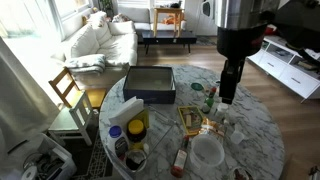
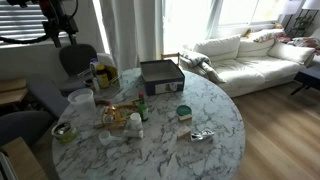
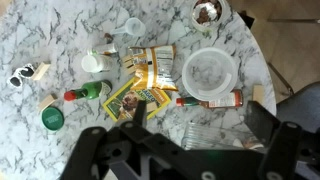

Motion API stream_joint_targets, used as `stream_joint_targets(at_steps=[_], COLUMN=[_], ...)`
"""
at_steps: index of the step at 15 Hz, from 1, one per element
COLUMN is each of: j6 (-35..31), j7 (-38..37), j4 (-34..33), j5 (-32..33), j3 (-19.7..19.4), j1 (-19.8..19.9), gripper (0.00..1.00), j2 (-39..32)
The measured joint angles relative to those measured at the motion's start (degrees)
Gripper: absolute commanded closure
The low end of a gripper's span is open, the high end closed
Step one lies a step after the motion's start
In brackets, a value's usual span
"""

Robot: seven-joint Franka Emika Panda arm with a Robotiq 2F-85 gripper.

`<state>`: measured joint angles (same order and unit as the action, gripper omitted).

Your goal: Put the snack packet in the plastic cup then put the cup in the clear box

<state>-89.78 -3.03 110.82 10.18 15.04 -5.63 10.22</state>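
Observation:
The plastic cup (image 3: 210, 72) stands upright and empty on the round marble table; it also shows in both exterior views (image 1: 208, 152) (image 2: 82, 99). A yellow-and-white striped snack packet (image 3: 150, 65) lies flat just beside it, next to a green-yellow packet (image 3: 125, 100). The packets show in both exterior views (image 1: 192, 120) (image 2: 120, 115). The dark blue box (image 1: 150, 83) (image 2: 160, 75), with a light grey inside, sits at the table's edge. My gripper (image 3: 200, 116) (image 1: 228, 97) hangs high above the table, open and empty.
A hot sauce bottle (image 3: 210, 100) lies by the cup. A green bottle (image 3: 88, 93), a green lid (image 3: 52, 118), a clear tumbler on its side (image 3: 195, 130), a bowl (image 3: 207, 12) and a yellow-lidded jar (image 1: 137, 128) clutter the table. A wooden chair (image 1: 68, 90) stands beside it.

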Motion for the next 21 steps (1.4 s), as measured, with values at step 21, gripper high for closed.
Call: stream_joint_targets(at_steps=[21], j6=[-30.13], j7=[2.97], j4=[25.09], j5=[0.21], j3=[-11.81], j1=[3.57], gripper=[0.0], j2=[-1.51])
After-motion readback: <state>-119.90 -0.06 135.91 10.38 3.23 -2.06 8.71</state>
